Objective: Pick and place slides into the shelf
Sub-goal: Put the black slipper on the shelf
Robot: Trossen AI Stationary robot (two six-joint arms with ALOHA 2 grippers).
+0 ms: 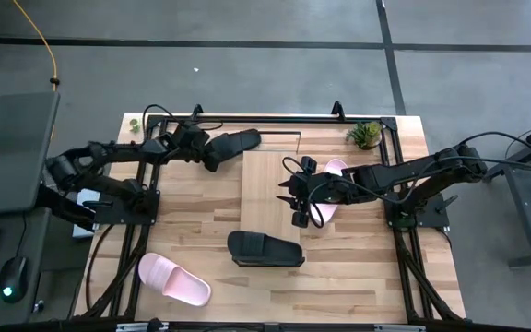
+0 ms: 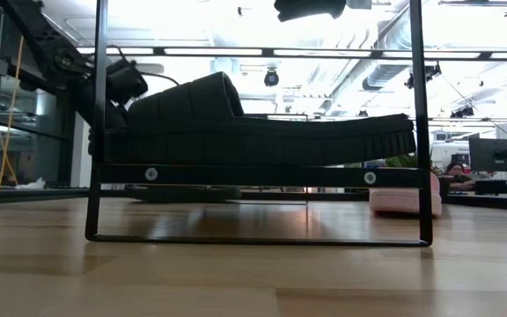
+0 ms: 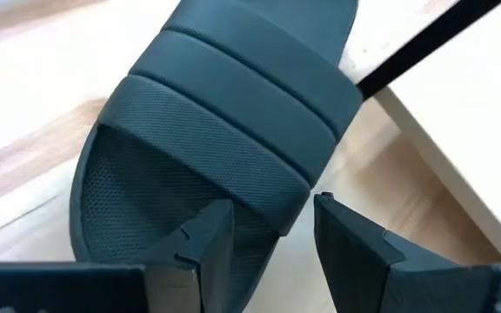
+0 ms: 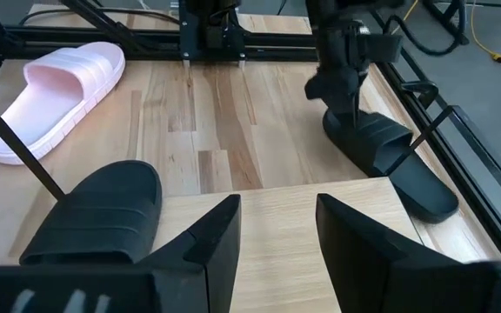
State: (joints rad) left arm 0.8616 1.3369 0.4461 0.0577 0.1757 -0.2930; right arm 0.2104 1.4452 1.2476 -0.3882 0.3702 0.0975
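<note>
One black slide [image 1: 236,142] lies at the table's far edge, left of the shelf. My left gripper [image 1: 206,154] is open over it, its fingers astride the slide's side edge [image 3: 281,222] beside the strap. The shelf board [image 1: 267,180] lies mid-table. My right gripper [image 1: 297,201] hovers open above the board [image 4: 277,230], holding nothing. A pink slide [image 1: 333,175] sits at the board's right edge, partly hidden by the right arm. A second black slide [image 1: 264,249] rests at the board's near end, inside the wire frame [image 2: 95,132]. The other pink slide [image 1: 173,278] lies near-left. My left gripper comes down on the black slide [image 4: 381,148] from above. One finger [image 3: 207,239] is over the footbed by the strap and the other [image 3: 346,248] is outside the side edge. Whether either finger touches the slide I cannot tell.
A black metal rail frame [image 1: 247,118] runs along the table's far edge and both sides. A small potted plant [image 1: 367,134] stands at the far right corner. Bare tabletop [image 1: 339,277] lies near right of the shelf.
</note>
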